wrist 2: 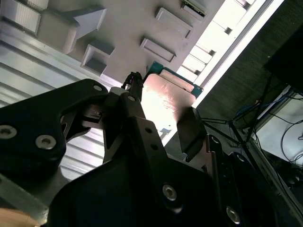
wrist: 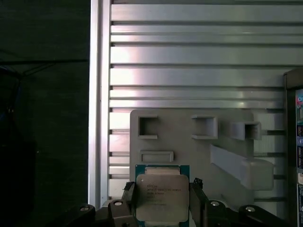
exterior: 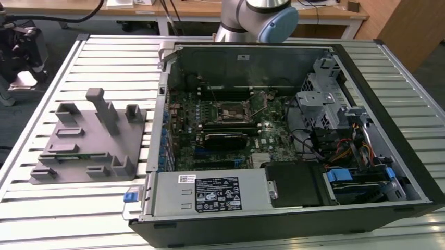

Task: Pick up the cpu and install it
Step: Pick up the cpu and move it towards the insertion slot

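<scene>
We see a long table of ribbed, pale aluminium slats, with dark floor beyond its edge and wooden desks behind it. On the table lies an open black computer case. Its green motherboard is exposed, and the arm, grey with a blue cap, rises behind it. Towards the exterior view's left of the case sits a matte grey plastic fixture with square pockets and upright posts.

In both wrist views, the black metal gripper hangs above that fixture. Its fingers are closed in on opposite edges of the cpu, which is gripped between them and clear of the fixture. The cpu is a flat square with a dull silvery lid, faint print and a thin teal-green border. In the second wrist view, it catches a bright glare.
</scene>
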Motion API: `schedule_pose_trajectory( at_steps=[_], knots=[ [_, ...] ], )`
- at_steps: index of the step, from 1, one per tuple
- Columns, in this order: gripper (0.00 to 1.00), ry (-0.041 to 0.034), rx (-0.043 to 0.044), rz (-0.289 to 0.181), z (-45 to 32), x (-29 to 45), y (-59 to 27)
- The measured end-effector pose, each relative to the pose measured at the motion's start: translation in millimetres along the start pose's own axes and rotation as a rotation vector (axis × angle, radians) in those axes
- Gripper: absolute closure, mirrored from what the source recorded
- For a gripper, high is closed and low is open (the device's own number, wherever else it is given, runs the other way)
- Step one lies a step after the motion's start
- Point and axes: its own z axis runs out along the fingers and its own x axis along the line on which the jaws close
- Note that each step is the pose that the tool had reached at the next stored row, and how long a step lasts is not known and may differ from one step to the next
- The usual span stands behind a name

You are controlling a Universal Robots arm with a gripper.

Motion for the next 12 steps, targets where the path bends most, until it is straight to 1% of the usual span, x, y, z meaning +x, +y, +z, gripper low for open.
schedule_pose_trajectory(
  at_steps=[1,2,12],
  knots=[
    [0.46,-0.0002,0.0,0.0,-1.9,0.0,0.5],
    [0.46,-0.0005,0.0001,0.0,-5.6,0.1,1.5],
    [0.46,-0.0023,0.0,0.0,-23.8,0.1,5.0]
  ],
)
